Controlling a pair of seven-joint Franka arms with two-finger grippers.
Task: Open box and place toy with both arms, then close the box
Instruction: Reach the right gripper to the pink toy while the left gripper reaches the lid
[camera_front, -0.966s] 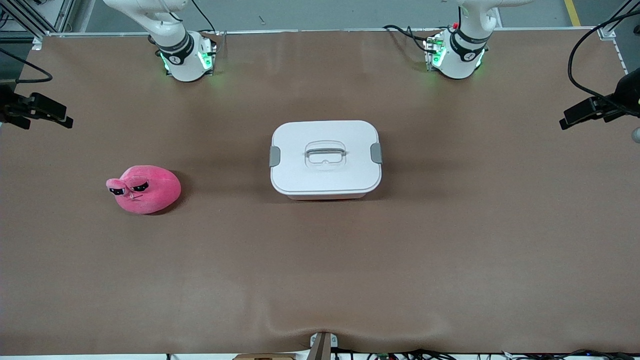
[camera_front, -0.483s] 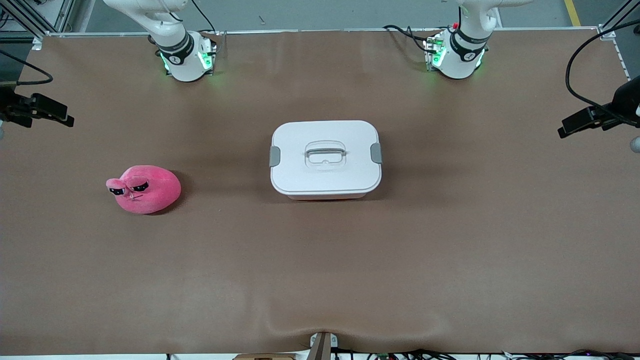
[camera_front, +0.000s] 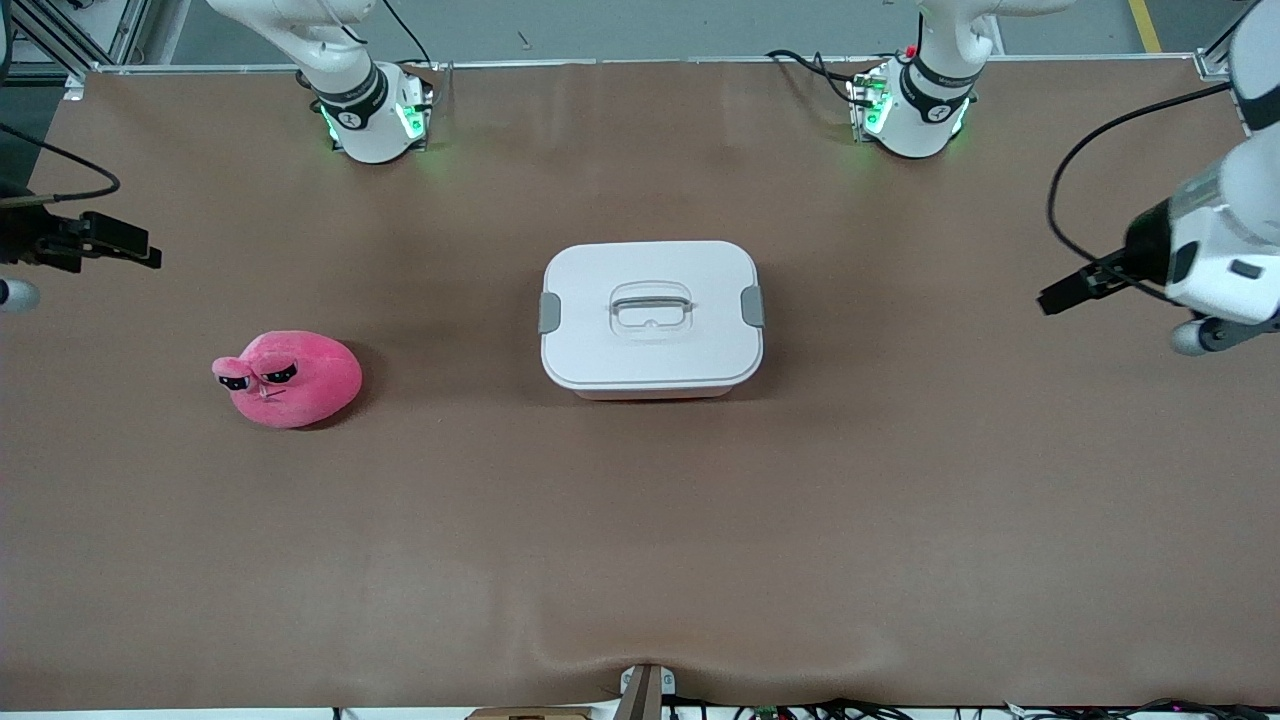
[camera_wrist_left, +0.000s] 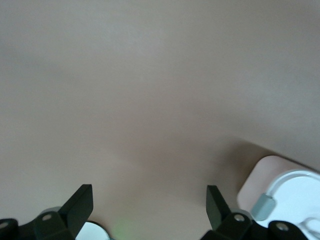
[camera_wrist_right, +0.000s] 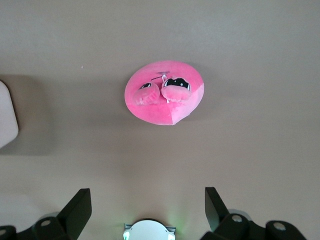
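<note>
The left tool (camera_wrist_left: 150, 207) hangs over bare counter (camera_front: 900, 480) at the left arm's end, its two black fingers (camera_wrist_left: 80, 205) spread wide with nothing between them; in the front view it shows at the edge of the picture (camera_front: 1085, 282). From its wrist view a corner of the box (camera_wrist_left: 280, 195) with one grey clip (camera_wrist_left: 263, 206) shows off to one side, well apart from the fingers. The right tool (camera_wrist_right: 148, 207) hangs over the counter at the right arm's end, likewise spread wide and empty, seen at the front view's edge (camera_front: 125, 245). The toy (camera_wrist_right: 164, 92) lies on the counter apart from that tool, eyes up, untouched. In the front view the toy (camera_front: 290, 378) sits toward the right arm's end, slightly nearer the camera than the box (camera_front: 650, 318), which stands mid-counter with its white lid (camera_front: 650, 260) on and both side clips down.
</note>
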